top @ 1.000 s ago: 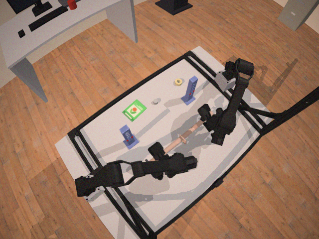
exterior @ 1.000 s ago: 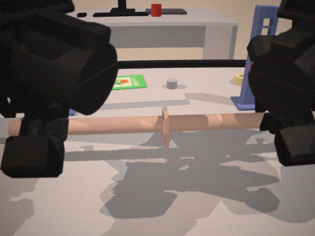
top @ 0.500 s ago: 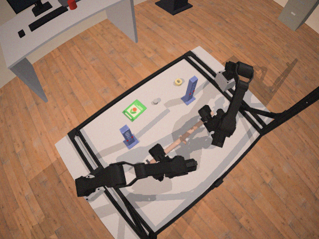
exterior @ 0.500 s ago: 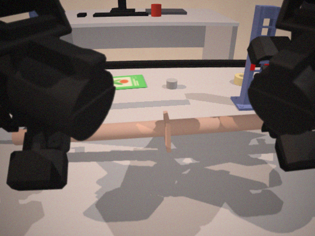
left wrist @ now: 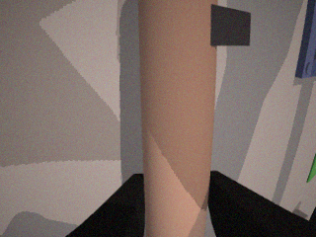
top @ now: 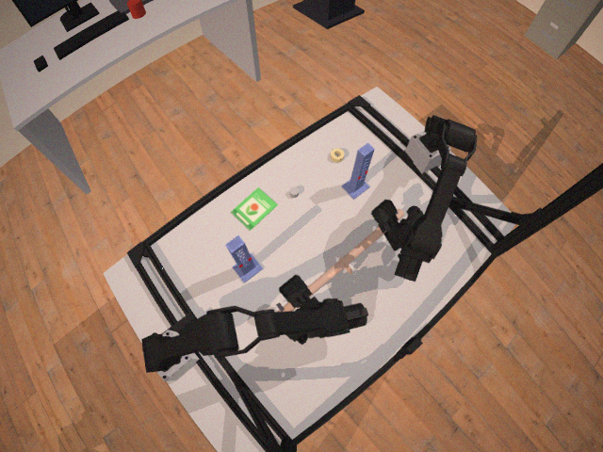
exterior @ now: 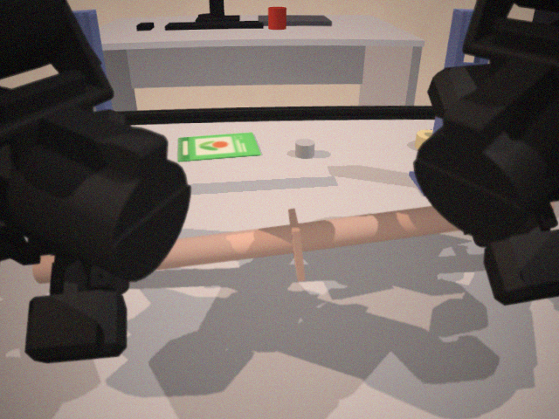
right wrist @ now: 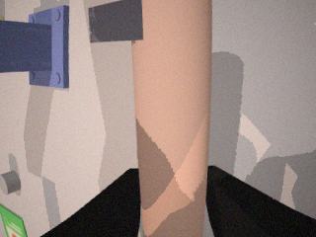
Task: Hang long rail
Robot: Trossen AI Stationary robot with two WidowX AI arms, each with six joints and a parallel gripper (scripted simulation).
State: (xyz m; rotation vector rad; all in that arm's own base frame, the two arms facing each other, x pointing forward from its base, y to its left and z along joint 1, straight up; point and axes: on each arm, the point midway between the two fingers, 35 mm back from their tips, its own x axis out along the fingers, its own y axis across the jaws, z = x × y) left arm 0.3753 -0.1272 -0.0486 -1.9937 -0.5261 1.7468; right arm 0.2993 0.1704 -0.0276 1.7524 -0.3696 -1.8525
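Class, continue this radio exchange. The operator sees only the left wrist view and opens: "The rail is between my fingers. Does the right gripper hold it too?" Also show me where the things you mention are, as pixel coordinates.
Observer: Yes, the right gripper [top: 395,234] [exterior: 537,225] [right wrist: 172,178] is shut on the rail [top: 357,251] [exterior: 252,243] [left wrist: 178,99] [right wrist: 173,84].
Operator: Anything on the rail between the two grippers?
Observer: A thin crosspiece [top: 350,267] [exterior: 298,259] sits across its middle.
Operator: I see just a corner of one blue post. Where are the red marks?
Observer: Top view: low on both blue posts, the one nearer the left arm [top: 236,244] [exterior: 90,40] [left wrist: 305,39] and the one nearer the right arm [top: 363,157] [exterior: 456,40] [right wrist: 49,46].
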